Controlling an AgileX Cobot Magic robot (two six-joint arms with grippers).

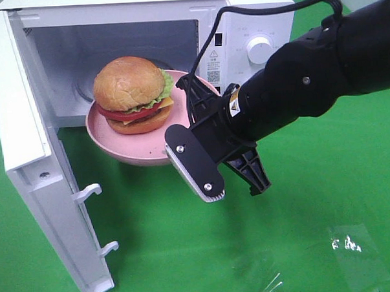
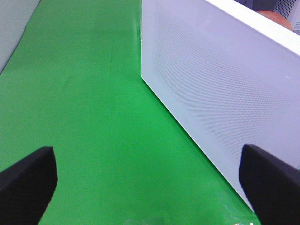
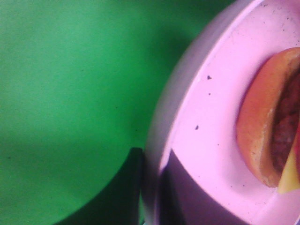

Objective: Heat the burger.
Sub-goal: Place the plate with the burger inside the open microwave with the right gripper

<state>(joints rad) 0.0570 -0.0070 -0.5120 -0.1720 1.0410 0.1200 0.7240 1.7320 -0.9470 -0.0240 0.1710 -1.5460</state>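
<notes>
The burger (image 1: 131,94), with golden bun, lettuce, tomato, cheese and patty, sits on a pink plate (image 1: 127,149). The plate hangs at the mouth of the open microwave (image 1: 144,12), partly inside the cavity. My right gripper (image 1: 194,97) is shut on the plate's right rim. In the right wrist view the gripper (image 3: 152,187) pinches the plate rim (image 3: 197,108), with the burger's bun (image 3: 258,126) beside it. My left gripper (image 2: 150,187) is open and empty, high over the green cloth beside the microwave door's outer face (image 2: 215,79). It is out of the exterior view.
The microwave door (image 1: 26,127) stands swung open to the left, with its latch hooks (image 1: 87,191) sticking out. The control knob (image 1: 260,51) is right of the cavity. A clear plastic sheet (image 1: 348,243) lies on the green cloth (image 1: 313,179) at the front right.
</notes>
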